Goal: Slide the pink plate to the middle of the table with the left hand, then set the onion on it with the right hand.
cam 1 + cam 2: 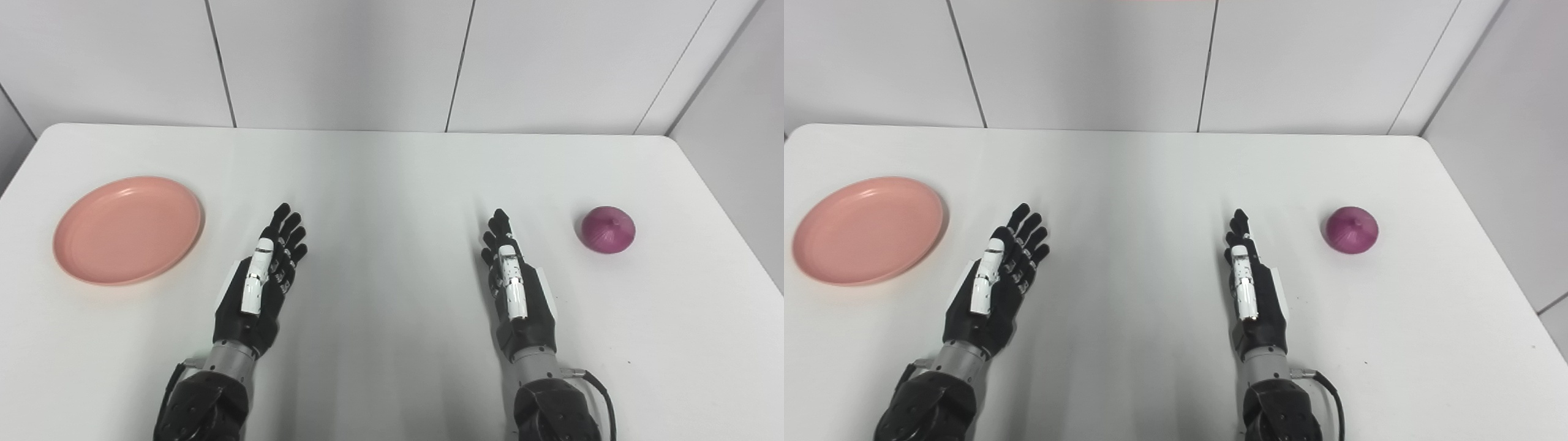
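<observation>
Pink plate [127,229]: round, shallow, empty, flat on desk [392,184], far left. Onion [607,229]: purple-red, whole, far right, well apart.

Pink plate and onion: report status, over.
Left hand and right hand open, holding nothing. Pink plate at table's left, onion at right, both untouched. Only the hands lie between them.

left hand [260,288]: black fingers, white thumb panel, silver wrist
right hand [1252,294]: same scheme, black cable at 4 o'clock
</observation>
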Action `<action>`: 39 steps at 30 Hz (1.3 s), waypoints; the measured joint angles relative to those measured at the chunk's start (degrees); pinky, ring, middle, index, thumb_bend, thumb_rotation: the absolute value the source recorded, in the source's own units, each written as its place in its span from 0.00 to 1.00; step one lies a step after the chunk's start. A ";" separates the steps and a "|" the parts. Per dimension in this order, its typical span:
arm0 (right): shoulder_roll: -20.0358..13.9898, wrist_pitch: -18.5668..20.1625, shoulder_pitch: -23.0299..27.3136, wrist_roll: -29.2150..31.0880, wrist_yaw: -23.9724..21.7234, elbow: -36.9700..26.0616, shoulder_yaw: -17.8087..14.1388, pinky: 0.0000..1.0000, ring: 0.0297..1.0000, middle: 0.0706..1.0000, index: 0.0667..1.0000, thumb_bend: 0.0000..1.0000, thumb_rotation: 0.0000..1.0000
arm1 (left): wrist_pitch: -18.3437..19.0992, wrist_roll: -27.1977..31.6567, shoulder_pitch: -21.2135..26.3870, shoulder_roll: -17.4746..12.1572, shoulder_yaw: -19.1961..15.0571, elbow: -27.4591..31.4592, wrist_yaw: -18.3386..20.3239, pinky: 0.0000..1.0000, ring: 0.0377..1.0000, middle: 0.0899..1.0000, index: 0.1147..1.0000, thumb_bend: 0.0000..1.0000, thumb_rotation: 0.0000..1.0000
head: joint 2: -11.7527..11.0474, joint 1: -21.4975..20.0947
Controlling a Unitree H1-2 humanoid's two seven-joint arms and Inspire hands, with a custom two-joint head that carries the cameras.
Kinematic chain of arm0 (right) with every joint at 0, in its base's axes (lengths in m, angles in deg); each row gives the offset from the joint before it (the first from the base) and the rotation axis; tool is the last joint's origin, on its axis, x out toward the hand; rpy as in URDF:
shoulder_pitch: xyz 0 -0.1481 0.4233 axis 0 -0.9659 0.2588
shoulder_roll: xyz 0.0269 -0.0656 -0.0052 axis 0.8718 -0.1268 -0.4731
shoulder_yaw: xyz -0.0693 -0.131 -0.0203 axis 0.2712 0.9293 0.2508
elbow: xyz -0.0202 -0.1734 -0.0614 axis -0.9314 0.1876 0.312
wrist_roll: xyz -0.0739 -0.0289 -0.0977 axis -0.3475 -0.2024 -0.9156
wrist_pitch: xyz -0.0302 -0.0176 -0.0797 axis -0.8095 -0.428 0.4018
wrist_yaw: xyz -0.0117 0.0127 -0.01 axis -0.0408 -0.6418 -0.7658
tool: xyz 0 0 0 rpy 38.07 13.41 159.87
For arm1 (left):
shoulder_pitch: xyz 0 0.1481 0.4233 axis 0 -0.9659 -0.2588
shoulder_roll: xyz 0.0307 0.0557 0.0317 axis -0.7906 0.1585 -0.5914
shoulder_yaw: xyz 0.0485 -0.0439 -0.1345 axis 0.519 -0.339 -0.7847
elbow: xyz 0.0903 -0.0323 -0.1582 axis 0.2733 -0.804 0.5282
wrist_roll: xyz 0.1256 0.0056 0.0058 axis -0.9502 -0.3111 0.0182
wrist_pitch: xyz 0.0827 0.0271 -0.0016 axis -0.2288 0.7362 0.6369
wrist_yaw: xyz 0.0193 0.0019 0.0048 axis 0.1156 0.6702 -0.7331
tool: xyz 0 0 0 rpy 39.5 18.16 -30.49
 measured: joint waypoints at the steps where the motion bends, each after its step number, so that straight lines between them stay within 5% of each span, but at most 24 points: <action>1: 0.00 0.00 0.00 0.00 0.00 0.00 0.00 1.00 1.00 1.00 1.00 0.22 1.00 | 0.00 -0.01 0.00 0.00 0.01 0.00 0.00 1.00 1.00 1.00 1.00 0.44 1.00 | 0.00 0.00; 29: -0.05 0.00 -0.02 0.04 -0.02 -0.01 0.20 1.00 1.00 1.00 1.00 0.21 1.00 | 0.02 -0.05 0.00 -0.05 0.03 0.01 0.00 1.00 1.00 1.00 1.00 0.43 1.00 | -0.26 0.70; 39: -0.40 -0.01 -0.02 0.31 -0.05 0.00 -0.15 1.00 1.00 1.00 1.00 0.18 1.00 | -0.46 -0.30 0.01 0.30 0.27 -0.43 -0.15 1.00 1.00 1.00 1.00 0.44 1.00 | -1.58 5.70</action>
